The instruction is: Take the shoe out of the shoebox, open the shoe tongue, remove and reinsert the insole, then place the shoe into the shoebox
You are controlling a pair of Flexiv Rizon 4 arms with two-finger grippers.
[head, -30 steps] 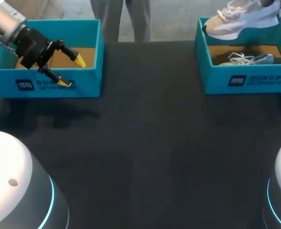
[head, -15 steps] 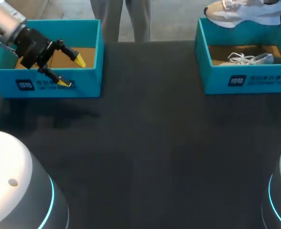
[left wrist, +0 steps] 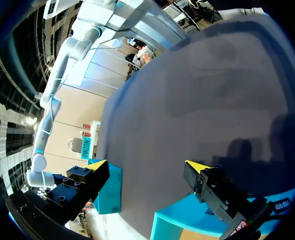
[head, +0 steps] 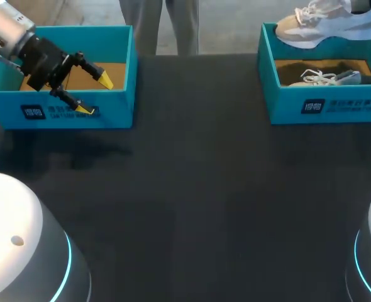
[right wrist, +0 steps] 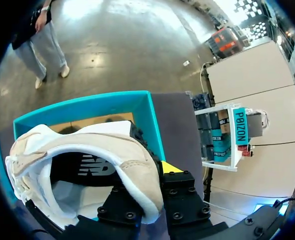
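Right tool pinches the beige shoe by its heel collar, up over the right shoebox, a bit lower than 0.5 s ago. A 2nd shoe lies inside that box. Left tool hasn't budged, fingers spread at the left shoebox.

Left fingers spread wide — right fingers clamped tight

1. Free passage across the dark counter between the left shoebox and the right shoebox.
2. Blocked at the left shoebox's front wall by the left gripper, fingers spread.
3. Crowded at the right shoebox: grey shoe inside, beige shoe held above its far wall.
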